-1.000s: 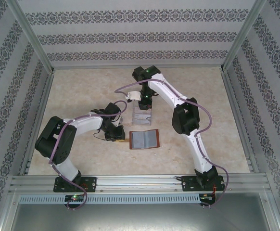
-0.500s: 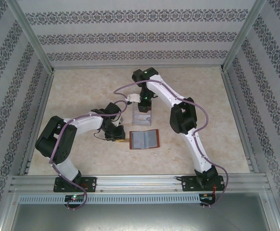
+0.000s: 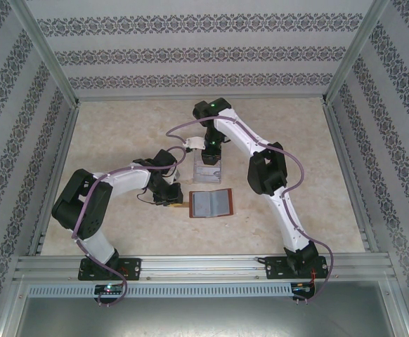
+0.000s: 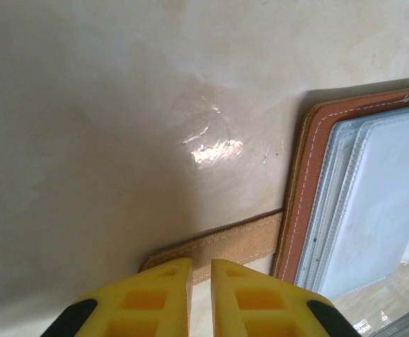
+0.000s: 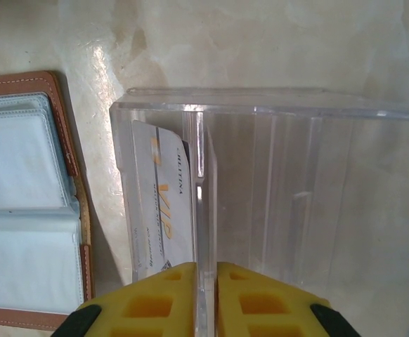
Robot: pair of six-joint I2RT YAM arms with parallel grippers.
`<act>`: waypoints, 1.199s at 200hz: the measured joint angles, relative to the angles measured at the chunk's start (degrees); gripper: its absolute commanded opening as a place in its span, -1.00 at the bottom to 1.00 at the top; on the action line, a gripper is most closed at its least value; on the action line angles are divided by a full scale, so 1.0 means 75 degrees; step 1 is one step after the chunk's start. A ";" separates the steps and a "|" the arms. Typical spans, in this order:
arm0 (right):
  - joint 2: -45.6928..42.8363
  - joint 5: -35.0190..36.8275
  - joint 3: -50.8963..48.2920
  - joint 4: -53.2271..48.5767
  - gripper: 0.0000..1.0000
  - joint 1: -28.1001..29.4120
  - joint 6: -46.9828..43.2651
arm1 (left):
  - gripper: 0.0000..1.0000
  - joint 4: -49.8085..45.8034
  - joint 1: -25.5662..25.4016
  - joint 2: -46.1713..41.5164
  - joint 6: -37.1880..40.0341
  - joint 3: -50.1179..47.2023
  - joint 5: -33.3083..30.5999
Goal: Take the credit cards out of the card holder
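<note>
The card holder (image 3: 212, 203), reddish-brown leather, lies open on the table with its bluish-grey sleeves (image 4: 380, 196) facing up. My left gripper (image 4: 201, 270) is slightly open over its tan tab strap (image 4: 243, 241) at the holder's left edge (image 3: 178, 202). My right gripper (image 5: 206, 270) hangs over the clear tray (image 5: 317, 196), its jaws a narrow gap apart and astride a clear divider. One pale credit card (image 5: 164, 203) with orange "VIP" print stands in the tray's near slot, just on the near side of my fingers and free of them. The sleeves look pale; I cannot tell whether cards sit in them.
The clear tray (image 3: 209, 170) stands just beyond the holder, mid-table. The holder's brown rim (image 5: 57, 105) lies close to the tray's near side. Aluminium frame rails and patterned walls enclose the beige table (image 3: 120, 133) on three sides.
The right arm has shifted slightly, its elbow coming a little left and its wrist settling over the tray. The left arm and the holder have stayed put.
</note>
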 measured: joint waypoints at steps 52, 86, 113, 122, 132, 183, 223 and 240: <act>-0.0102 0.0283 0.0029 0.0026 -0.58 -0.0003 0.0044 | -0.71 -0.0017 0.0000 -0.0003 0.0000 0.0015 -0.0003; -0.0393 0.0405 0.0026 0.0055 -0.57 -0.0006 0.0207 | -0.71 -0.0061 0.0000 -0.0044 0.0000 0.0052 -0.0003; -0.0880 0.0408 -0.0289 0.0321 -0.57 -0.0006 0.0437 | -0.71 -0.0085 0.0000 -0.0102 -0.0003 0.0102 -0.0003; -0.1102 0.0388 -0.0516 0.0437 -0.58 -0.0006 0.0565 | -0.71 -0.0085 0.0000 -0.0131 -0.0003 0.0122 -0.0003; -0.1393 0.0361 -0.0874 0.0647 -0.58 -0.0006 0.0714 | -0.71 -0.0082 0.0000 -0.0163 -0.0003 0.0137 0.0000; -0.3037 0.0035 -0.3348 0.2320 -0.59 0.0000 0.2194 | -0.71 -0.0026 0.0000 -0.0216 -0.0032 0.0146 0.0128; -0.4004 0.0239 -0.5015 0.3649 -0.62 0.0125 0.4045 | -0.75 0.0187 0.0000 -0.0216 -0.0128 0.0143 0.0323; -0.4310 0.0405 -0.5534 0.4109 -0.64 0.0283 0.4960 | -0.77 0.0271 0.0000 -0.0216 -0.0152 0.0143 0.0402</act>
